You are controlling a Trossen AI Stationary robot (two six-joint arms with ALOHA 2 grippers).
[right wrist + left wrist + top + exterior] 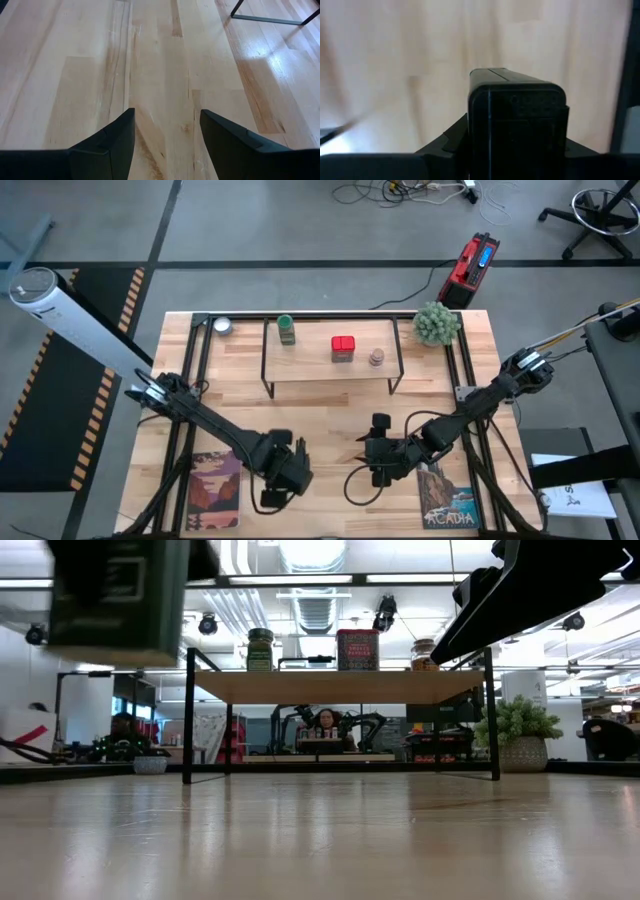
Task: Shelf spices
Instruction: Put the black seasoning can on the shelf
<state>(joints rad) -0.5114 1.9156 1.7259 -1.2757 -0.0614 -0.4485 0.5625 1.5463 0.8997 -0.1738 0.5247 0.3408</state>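
The shelf [330, 370] stands at the table's far middle on thin black rods. On its wooden board [340, 686] rest the green-capped bottle [286, 330], the red square tin [343, 348] and the tiny beige jar [376, 358]. My left gripper [285, 475] is near the table's near edge, left of centre, shut on the dark grey square jar [517, 120], which shows large at the low view's upper left [115, 595]. My right gripper [167, 135] is open over bare wood near the table's middle [380, 430], touching nothing. My left gripper pinches the dark grey square jar between its two fingers, one finger [445, 140] on each of two opposite side walls. In the low view the jar's lower part [115, 640] is well above the tabletop, lifted clear. The pads themselves are hidden behind the jar.
A round silver tin [222, 326] sits on the table left of the shelf, and a small potted plant [437, 323] sits right of it. Two picture cards lie at the near corners [212, 485] [447, 502]. The black table frame's rods [190, 370] run along both sides.
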